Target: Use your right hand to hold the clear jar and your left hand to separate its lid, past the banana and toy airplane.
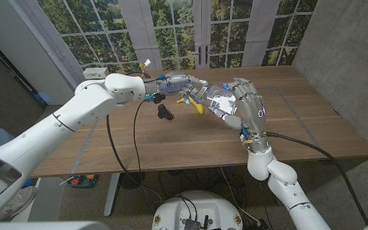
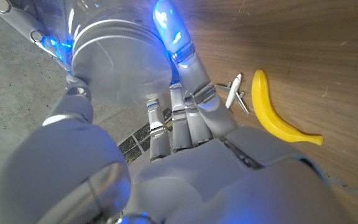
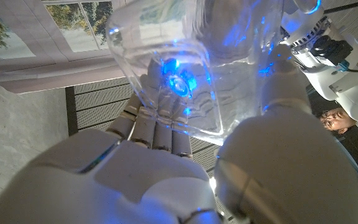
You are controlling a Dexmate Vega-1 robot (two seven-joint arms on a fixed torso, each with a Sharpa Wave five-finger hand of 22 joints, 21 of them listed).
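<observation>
Above the middle of the wooden table (image 1: 299, 128), the clear jar (image 1: 221, 102) is held off the surface, lying roughly on its side between the two hands. The right hand (image 1: 245, 105) wraps its fingers around the jar's body; in the right wrist view the transparent wall (image 3: 166, 68) sits in the palm, with thumb and fingers on either side. The left hand (image 1: 187, 85) comes in from the opposite side and closes its fingers around the lid (image 2: 120, 59), which the left wrist view shows as a pale ribbed cap still seated on the jar.

Just below the left hand lie the banana (image 1: 198, 106) and the toy airplane (image 2: 235, 93), side by side on the wood, close under the jar. A small black object (image 1: 165, 112) rests a little toward the robot's left of them. Open tabletop stretches on the robot's right toward the far edge and corner, and a broad bare strip runs along the near edge.
</observation>
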